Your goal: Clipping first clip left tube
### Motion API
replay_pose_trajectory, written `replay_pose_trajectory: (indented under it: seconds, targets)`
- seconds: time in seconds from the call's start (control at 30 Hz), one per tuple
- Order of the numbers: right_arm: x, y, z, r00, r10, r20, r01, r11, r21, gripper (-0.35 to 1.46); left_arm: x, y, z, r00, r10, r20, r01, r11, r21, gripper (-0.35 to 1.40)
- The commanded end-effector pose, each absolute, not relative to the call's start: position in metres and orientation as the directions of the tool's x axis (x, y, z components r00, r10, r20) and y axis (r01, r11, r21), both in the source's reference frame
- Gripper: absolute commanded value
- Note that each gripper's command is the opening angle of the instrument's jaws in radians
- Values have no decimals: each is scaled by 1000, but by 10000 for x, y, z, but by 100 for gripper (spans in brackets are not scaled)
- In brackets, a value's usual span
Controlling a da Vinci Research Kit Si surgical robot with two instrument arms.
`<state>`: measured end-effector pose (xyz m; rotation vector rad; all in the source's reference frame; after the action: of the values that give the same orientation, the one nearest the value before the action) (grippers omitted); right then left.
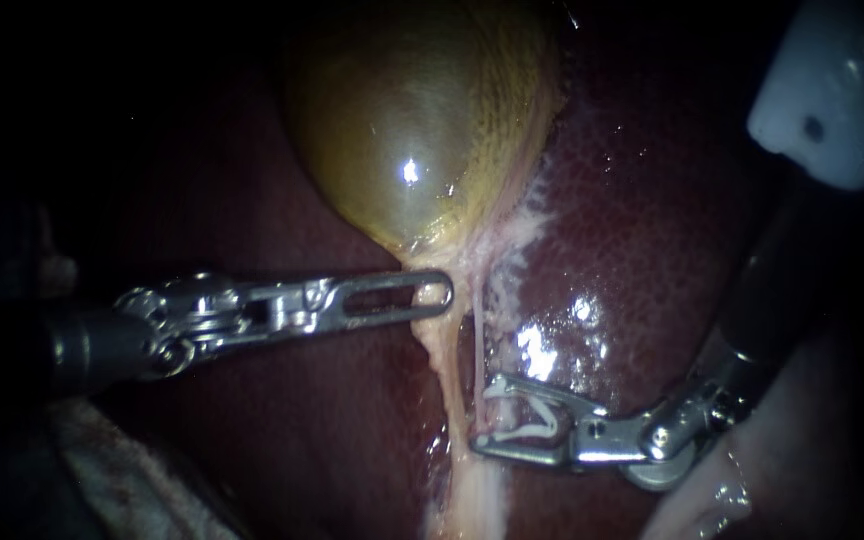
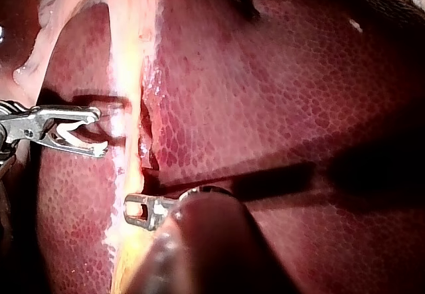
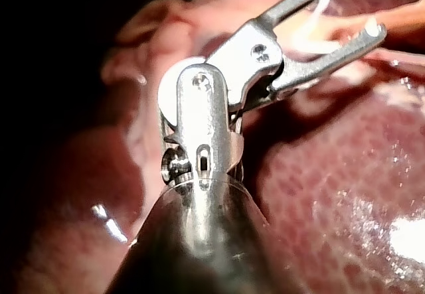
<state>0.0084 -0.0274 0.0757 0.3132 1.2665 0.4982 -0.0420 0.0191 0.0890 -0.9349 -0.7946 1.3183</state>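
Note:
The yellow-green gallbladder [image 1: 412, 120] lies on the dark red liver [image 1: 652, 230]. From its neck a thick pale tube [image 1: 444, 365], the left one, runs down, with a thin strand [image 1: 476, 340] just right of it. My left instrument [image 1: 422, 297] is shut on the tissue at the neck; its jaw tip [image 2: 136, 209] rests against the pale band. My right instrument [image 1: 489, 415] has its jaws wide apart with a white clip [image 1: 532, 425] seated between them. Its tips reach the thin strand, at the pale tube's right edge. In the left wrist view my right instrument [image 2: 101, 133] stops just beside the pale tube [image 2: 129, 75].
A pale plastic body [image 1: 837, 90] hangs above the right shaft. Whitish membrane [image 1: 522, 250] spreads over the liver right of the tubes. Pale loose tissue lies at the lower left [image 1: 102, 470] and lower right [image 1: 752, 480].

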Motion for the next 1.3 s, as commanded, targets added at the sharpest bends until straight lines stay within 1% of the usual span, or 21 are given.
replay_pose_trajectory:
  seconds: [0.03,0.57,1.1,1.3]
  targets:
    - [86,-275,760,215,518,-828,-185,854,487,49,-420,191,890,103,994,-37,-432,11,-902,-35]
    - [95,-277,791,214,511,-833,-193,858,477,51,-420,190,889,103,994,-37,-432,11,-902,-35]
    - [114,-286,817,205,528,-824,-203,847,492,51,-422,190,888,104,994,-37,-432,12,-902,-35]
    - [122,-291,821,203,535,-820,-202,842,500,50,-422,190,888,104,994,-37,-432,12,-902,-35]
